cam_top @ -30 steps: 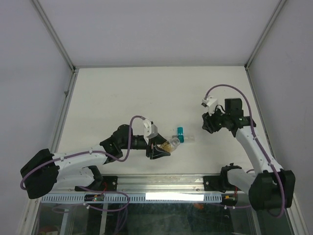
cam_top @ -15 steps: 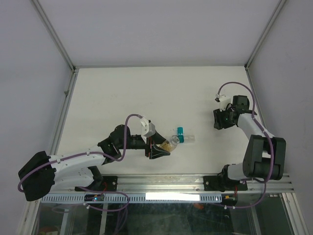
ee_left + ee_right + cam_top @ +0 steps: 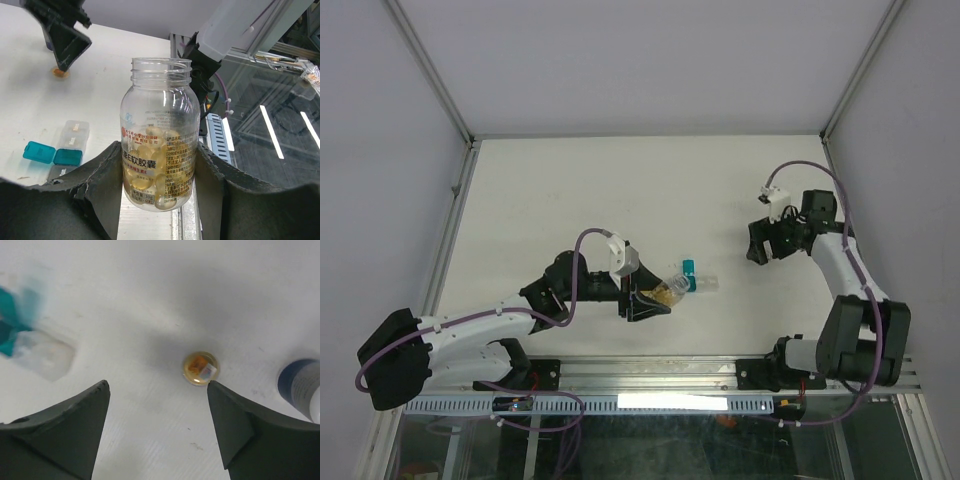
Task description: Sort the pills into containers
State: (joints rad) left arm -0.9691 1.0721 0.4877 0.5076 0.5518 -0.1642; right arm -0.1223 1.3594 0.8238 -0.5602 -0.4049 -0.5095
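Observation:
My left gripper (image 3: pixel 655 300) is shut on a clear, uncapped bottle (image 3: pixel 159 145) of yellow softgel pills, held tilted with its mouth toward the pill boxes. It also shows in the top view (image 3: pixel 667 293). The boxes lie in a short row: a teal one (image 3: pixel 689 268) with its lid open (image 3: pixel 39 151) and clear ones (image 3: pixel 75 132) beside it. No yellow box shows. My right gripper (image 3: pixel 157 385) is open and empty above bare table, far right of the boxes (image 3: pixel 757 248). The teal box (image 3: pixel 12 325) and a clear box (image 3: pixel 45 354) show blurred at its left.
A small round amber lid (image 3: pixel 200 368) lies on the table just beyond my right finger (image 3: pixel 230 425). A white bottle with a dark blue base (image 3: pixel 300 385) stands at the right edge. A metal rail (image 3: pixel 650 372) runs along the near table edge.
My right arm swung its wrist toward the right and then a little back to the left, its gripper opening wider. My left gripper and its bottle have barely moved.

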